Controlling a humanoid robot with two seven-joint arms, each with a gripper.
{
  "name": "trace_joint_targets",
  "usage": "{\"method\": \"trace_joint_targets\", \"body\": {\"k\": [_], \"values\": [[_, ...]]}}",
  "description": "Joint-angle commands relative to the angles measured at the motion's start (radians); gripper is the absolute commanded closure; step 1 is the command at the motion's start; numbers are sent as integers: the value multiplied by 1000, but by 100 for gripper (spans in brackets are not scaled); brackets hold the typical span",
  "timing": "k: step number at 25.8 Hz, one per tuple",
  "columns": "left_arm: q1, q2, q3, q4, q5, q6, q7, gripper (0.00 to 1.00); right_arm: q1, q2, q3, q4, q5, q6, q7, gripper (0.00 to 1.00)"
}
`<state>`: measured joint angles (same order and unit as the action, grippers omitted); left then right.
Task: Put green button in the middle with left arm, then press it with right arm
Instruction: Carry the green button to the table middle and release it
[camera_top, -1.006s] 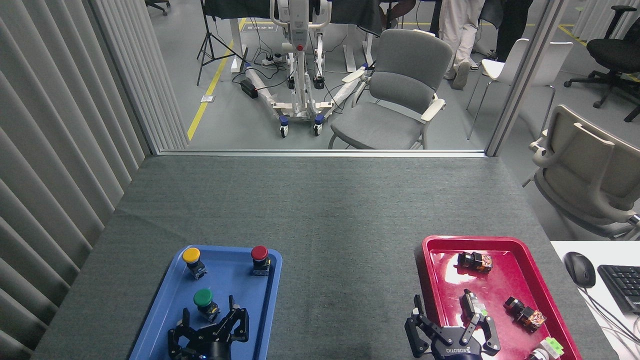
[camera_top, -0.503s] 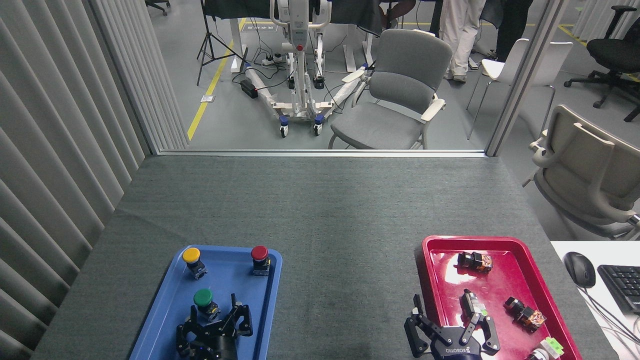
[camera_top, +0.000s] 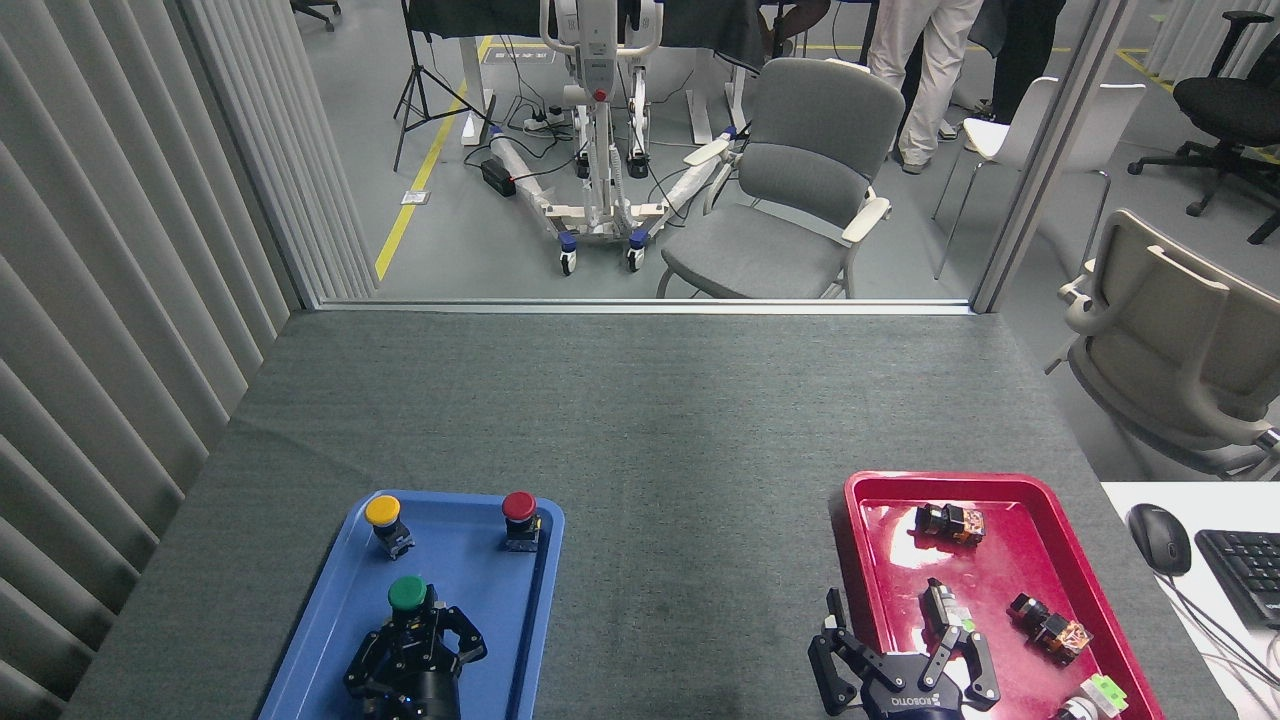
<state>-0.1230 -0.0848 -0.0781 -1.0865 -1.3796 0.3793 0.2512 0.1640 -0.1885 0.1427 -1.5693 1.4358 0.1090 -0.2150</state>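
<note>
The green button (camera_top: 406, 592) stands upright in the blue tray (camera_top: 330, 620), at its near middle. My left gripper (camera_top: 418, 622) sits right behind it from below, its fingers drawn in around the button's dark body under the cap. The green cap shows fully; the body is mostly hidden by the fingers. The middle of the table is the dark grey cloth (camera_top: 690, 560) between the two trays. My right gripper (camera_top: 902, 632) hangs open over the near left rim of the red tray (camera_top: 1000, 485), holding nothing.
A yellow button (camera_top: 383, 511) and a red button (camera_top: 518, 506) stand at the far end of the blue tray. Several small dark switch parts (camera_top: 950, 522) lie in the red tray. A mouse (camera_top: 1159, 537) and keyboard (camera_top: 1245, 570) sit on a white desk at right.
My left gripper has moved down and over onto the green button, and its fingers have gone from spread wide to drawn in around the button's body. The right gripper has stayed put.
</note>
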Motion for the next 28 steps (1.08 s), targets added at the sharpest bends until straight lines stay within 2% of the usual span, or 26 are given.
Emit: {"method": "trace_joint_targets", "body": {"k": [1,2,5,8,10,12,14,17,20,23,28], "values": [[5,22,-17,0,1,-14,0,93,0,0,0,0,0,0,0,1],[5,25,-26,-4,1,-17,2,96,0,0,0,0,0,1,0,1],[26,51,-86,-82,-2,-88,31,97,0,0,0,0,0,0,0,1],[40,132,-189,-231,-4,-318,105,99,0,0,0,0,0,1,0,1],[13,137,-270,-254,-6,-427,114,100,0,-2,0,0,0,1,0,1],[-81,103,-413,-187,-13,-428,108,100,0,-2,0,0,0,1,0,1],[-173,46,-535,-40,-13,-405,106,100,0,-8,0,0,0,1,-1,1],[-225,-44,-598,140,-15,-390,117,100,3,-12,0,0,0,1,-1,1],[-245,-55,-632,246,-15,-384,117,100,5,-17,-2,0,0,3,-1,1],[-247,-53,-641,246,-13,-330,109,100,6,-19,0,0,0,11,-3,1],[-247,-52,-640,286,-6,-312,103,99,8,-19,0,0,-2,12,-3,1]]}}
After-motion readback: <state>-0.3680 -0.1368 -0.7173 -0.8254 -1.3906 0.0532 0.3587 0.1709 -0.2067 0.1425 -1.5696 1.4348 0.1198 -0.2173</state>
